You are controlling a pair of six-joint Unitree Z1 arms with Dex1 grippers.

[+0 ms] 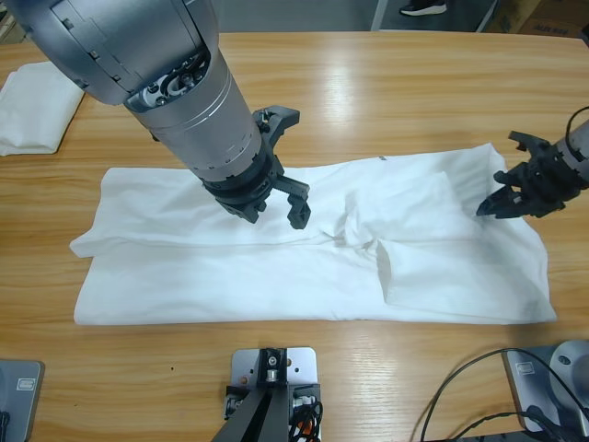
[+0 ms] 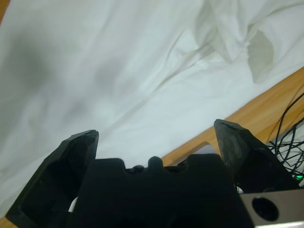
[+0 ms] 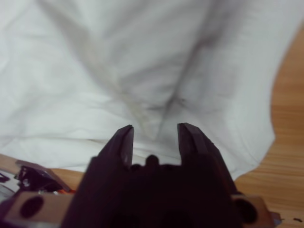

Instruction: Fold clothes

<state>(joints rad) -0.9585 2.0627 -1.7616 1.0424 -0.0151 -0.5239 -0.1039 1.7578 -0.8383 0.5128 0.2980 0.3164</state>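
A large white T-shirt (image 1: pixel 184 249) lies spread across the wooden table (image 1: pixel 386 74), folded lengthwise, with creases bunched near its middle. My left gripper (image 1: pixel 274 214) hangs just over the shirt's middle on the big silver arm from the upper left. In the left wrist view the left gripper (image 2: pixel 156 129) is open, its jaws wide apart and the white fabric (image 2: pixel 118 71) below with nothing between them. My right gripper (image 1: pixel 492 198) is over the shirt's right end. In the right wrist view the right gripper (image 3: pixel 156 127) is open by a narrow gap above the cloth (image 3: pixel 118 61).
A second folded white cloth (image 1: pixel 32 106) rests at the table's far left. Bare wood runs along the back of the table and in front of the shirt. Cables (image 1: pixel 479 405) trail at the front right.
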